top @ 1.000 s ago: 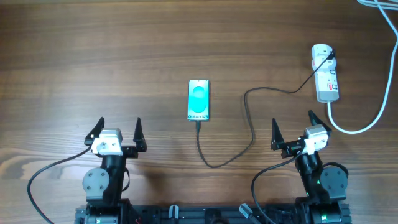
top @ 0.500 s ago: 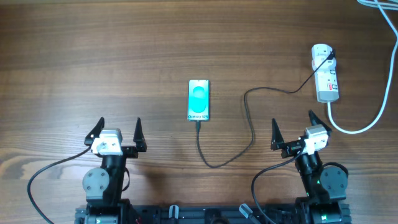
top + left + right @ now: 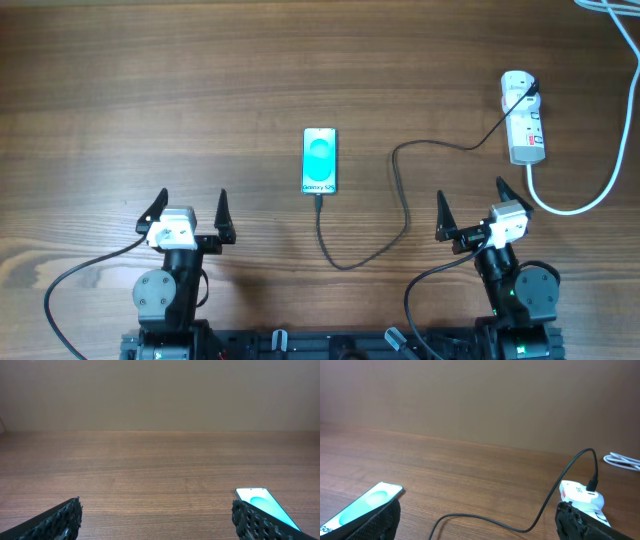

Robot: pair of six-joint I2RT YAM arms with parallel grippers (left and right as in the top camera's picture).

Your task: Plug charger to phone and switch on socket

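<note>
My left gripper [image 3: 191, 203] and right gripper [image 3: 470, 195] both hang released, jaws spread wide and holding nothing. They sit low by the near edge of the table [image 3: 150, 80], one toward each near corner. Bare wood runs from my left gripper out to the left edge and up to the far edge.

The phone [image 3: 320, 160] lies flat mid-table, screen up, long sides running near to far, well apart from both grippers.

The charger [image 3: 402, 190] takes up the lane between the phone and my right gripper. Its tip meets the phone's near short edge, but I cannot tell whether it is seated. From there the cable loops toward the near edge and climbs past the left side of my right gripper. It then bends and runs to the socket [image 3: 524, 130], where its black adapter sits at the far end.

The socket lies toward the right edge, beyond my right gripper, and I cannot read how its red-marked switch is set. A white cord [image 3: 600, 195] leaves its near end, curves along the right edge and goes out at the far right corner.

Count: two grippers, one phone, one charger, one socket, one white cord.
</note>
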